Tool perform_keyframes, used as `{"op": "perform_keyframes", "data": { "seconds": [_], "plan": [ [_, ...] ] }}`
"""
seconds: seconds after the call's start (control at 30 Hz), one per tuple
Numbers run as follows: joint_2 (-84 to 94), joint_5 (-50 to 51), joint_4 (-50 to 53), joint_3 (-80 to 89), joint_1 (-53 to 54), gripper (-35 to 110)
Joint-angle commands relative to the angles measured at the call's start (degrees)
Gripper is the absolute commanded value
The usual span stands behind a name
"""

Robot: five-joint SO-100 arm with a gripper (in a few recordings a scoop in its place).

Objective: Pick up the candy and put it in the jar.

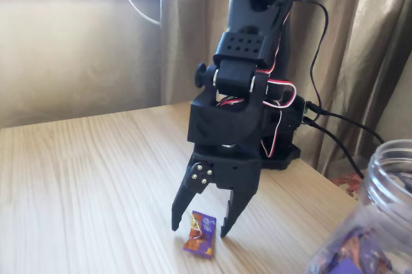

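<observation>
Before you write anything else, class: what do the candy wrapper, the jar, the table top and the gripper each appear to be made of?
The candy: shiny purple wrapper, probably foil or plastic film, since it creases and glints. The jar: clear plastic by its look, see-through with a ribbed neck. The table: pale wood or wood-look laminate, showing grain lines. The gripper: matte black plastic, possibly printed, with metal screws.

Matt black plastic gripper (201, 221), glossy foil candy (200, 235), wood-grain table (84, 184)

The jar (380, 216) is cut off by the right and bottom edges. Sweets inside it show only as blur
</observation>
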Motion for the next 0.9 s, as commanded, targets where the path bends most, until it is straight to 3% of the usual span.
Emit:
{"op": "perform_keyframes", "data": {
  "seconds": [0.0, 0.1, 0.17, 0.6, 0.87],
  "plan": [
    [-0.4, 0.4, -0.4, 0.4, -0.1, 42],
    [-0.5, 0.7, -0.3, 0.4, 0.3, 13],
    [-0.5, 0.0, -0.6, 0.4, 0.3, 6],
    [-0.4, -3.1, -1.2, -0.5, 2.7, 3],
    [1.0, -22.1, -5.9, -6.6, 11.4, 5]
  ]
}}
